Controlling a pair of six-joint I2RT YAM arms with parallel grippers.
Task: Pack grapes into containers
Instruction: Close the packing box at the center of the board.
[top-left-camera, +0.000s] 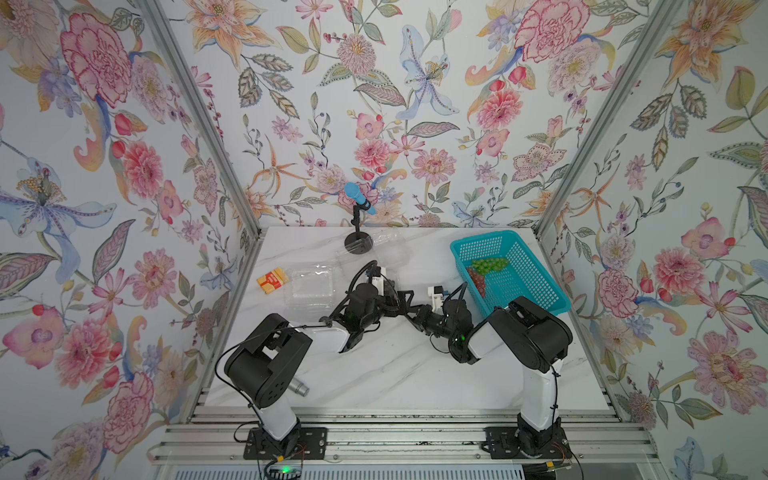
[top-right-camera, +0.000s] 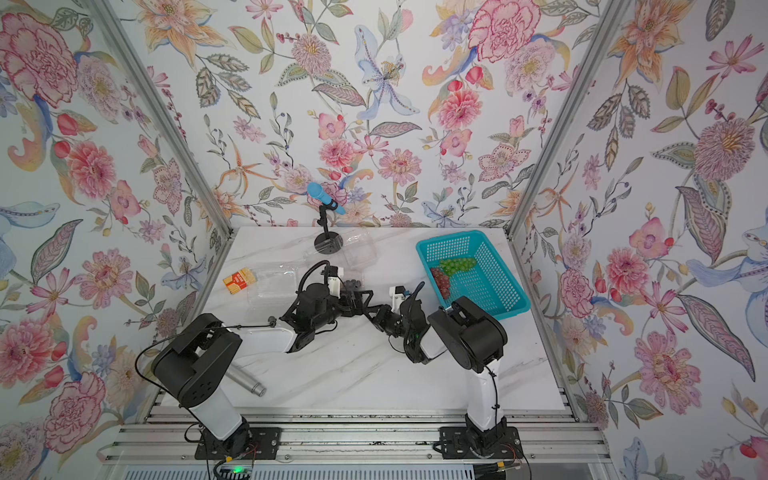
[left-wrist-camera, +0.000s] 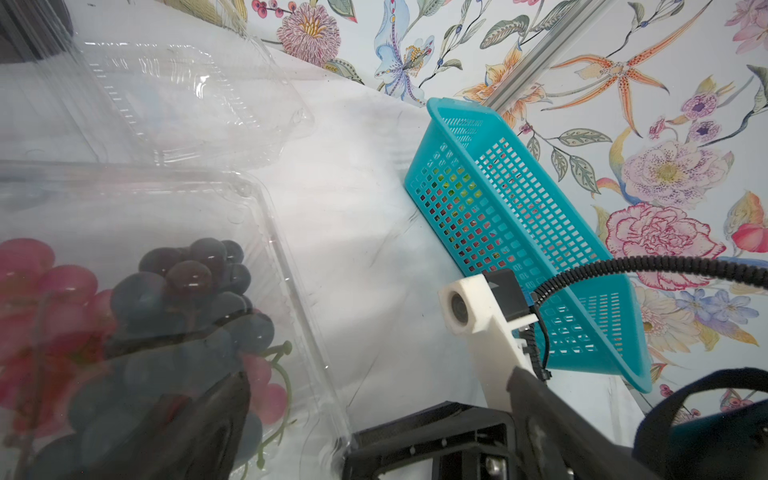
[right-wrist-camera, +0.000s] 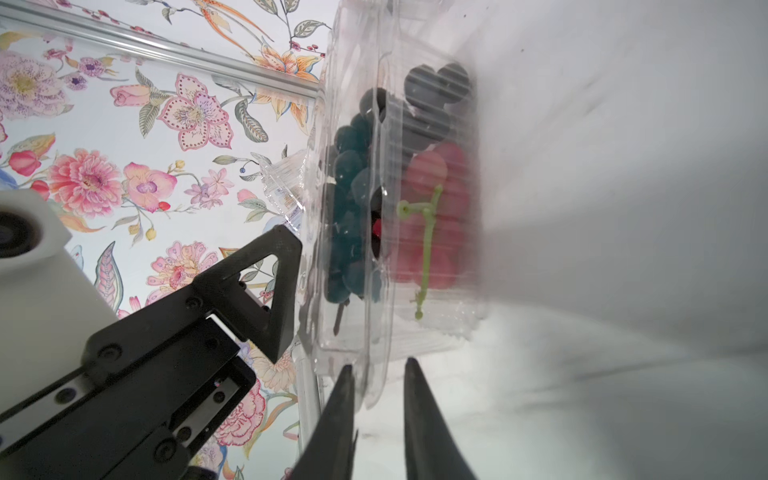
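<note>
Top views: the arms are meeting mid-counter (top-left-camera: 374, 374) over the filled clamshell (top-right-camera: 360, 278), with the dark bunch (top-right-camera: 352, 285) sitting inside. The green bunch (top-left-camera: 490, 264) and a red bunch (top-left-camera: 477, 283) are lying in the teal basket (top-left-camera: 482, 240), far right. The left clamshell (top-left-camera: 309, 286) and the far clamshell (top-left-camera: 388, 245), by the mic stand (top-left-camera: 357, 243), are both looking empty.

Left wrist: the camera is looking through the clear lid. Dark berries and red-pink berries (left-wrist-camera: 41, 286) are sharing that box. One of the left fingers (left-wrist-camera: 208, 415) is showing dark through the plastic.

Right wrist: the left fingers are standing wide apart, one pad lying flat on the lid, clamping nothing visible. The right fingers (right-wrist-camera: 338, 415) are standing slightly apart, straddling the near rim flange without pinching it.

I'm reading this as the lid-snapping step. I'm suggesting keeping the left pad flat on the lid, pinching only the flange where the lips meet, then working along the rim.

Materials: the shell is thin, glossy, ribbed and springy, so it's likely buckling under point loads. The berries are round and smooth. The green stem (right-wrist-camera: 428, 249) is poking toward the wall and risks getting trapped in the seam. The basket is rigid and perforated. The counter is smooth and marble-look, so the box is probably sliding under any sideways push.
</note>
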